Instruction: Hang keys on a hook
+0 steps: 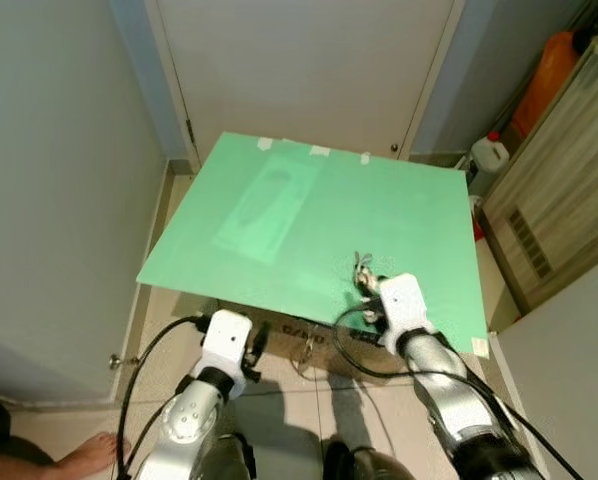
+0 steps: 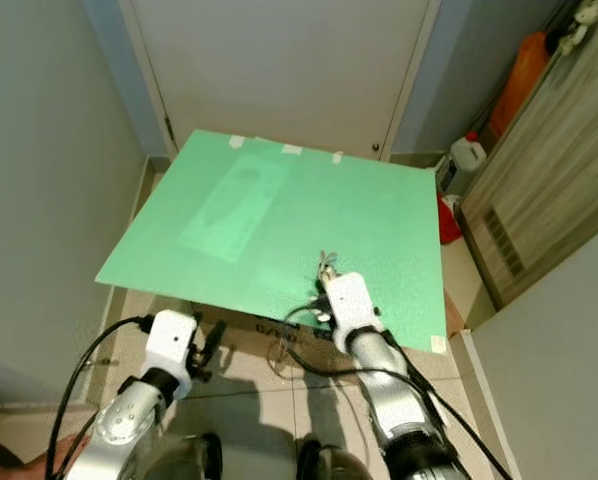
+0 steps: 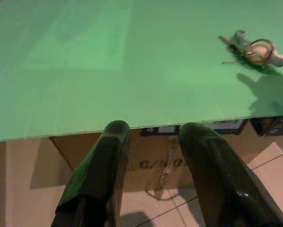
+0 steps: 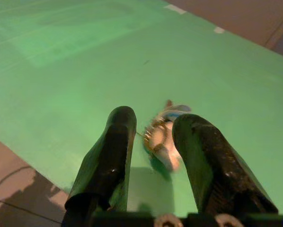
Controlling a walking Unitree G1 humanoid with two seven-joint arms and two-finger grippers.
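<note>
Keys (image 4: 164, 137), small metal bunch, on smooth green board (image 1: 279, 220); right tool (image 4: 153, 137) parted above them; left tool (image 3: 151, 161) parted, empty.

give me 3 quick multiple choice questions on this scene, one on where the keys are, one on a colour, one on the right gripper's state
1. Where do the keys lie?
A. on the floor by the door
B. on the green board, near its edge closest to the robot
C. on a hook

2. What colour is the board under the keys?
A. green
B. red
C. black

3. How is the right gripper?
A. shut on the keys and lifted
B. hanging idle by the floor
C. open, above the keys

Answers:
1 B: the head views show the keys on the board just ahead of the right wrist.
2 A: the sheet is green in every view.
3 C: the right wrist view shows the fingers apart with the keys beyond them on the board.
</note>
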